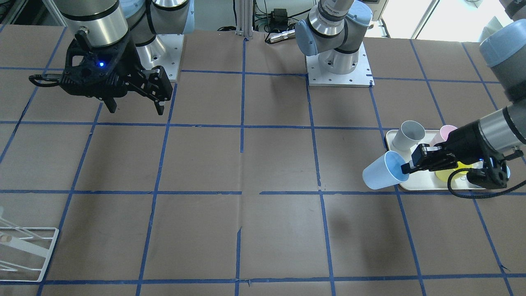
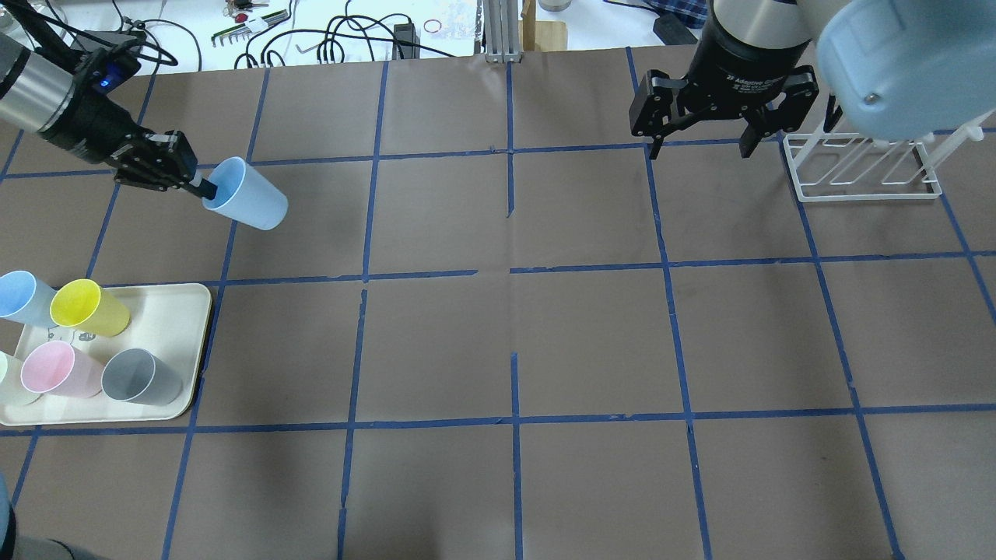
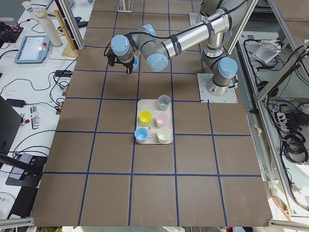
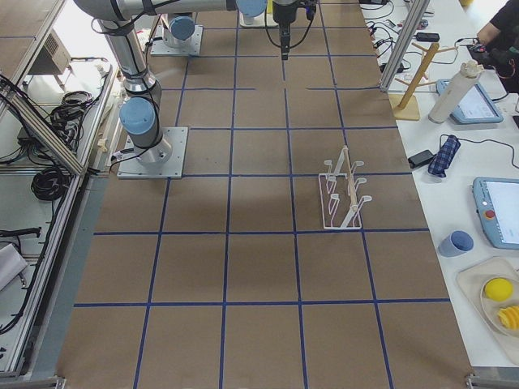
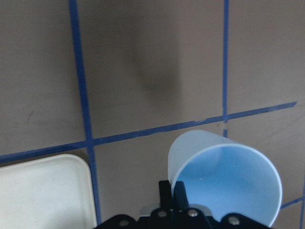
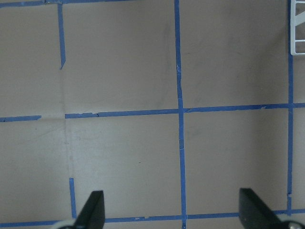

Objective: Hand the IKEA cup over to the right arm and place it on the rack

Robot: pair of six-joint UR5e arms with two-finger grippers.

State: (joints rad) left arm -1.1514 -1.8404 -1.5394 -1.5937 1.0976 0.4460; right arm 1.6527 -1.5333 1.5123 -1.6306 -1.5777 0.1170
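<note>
While the IKEA cup (image 2: 249, 194) was pinched at its rim by the left gripper (image 2: 204, 190), the right gripper (image 2: 700, 148) was hung wide open high over bare table, away from the rack (image 2: 860, 167).

Over the taped table (image 2: 545, 342), the right arm (image 1: 92, 20) was pointed down, its upper part cut off by the frame, and the left arm (image 2: 31, 101) was stretched out nearly level. The rack's top was partly covered in the overhead view by a blue joint cap (image 2: 903, 62), and only one end was caught in the front view. On the tray (image 2: 183, 311), a pale cup (image 2: 9, 381) was cropped by the overhead frame's edge. The IKEA cup was held tilted on its side off the table, well apart from the rack, mouth toward the jaws; one finger was hidden inside it.
</note>
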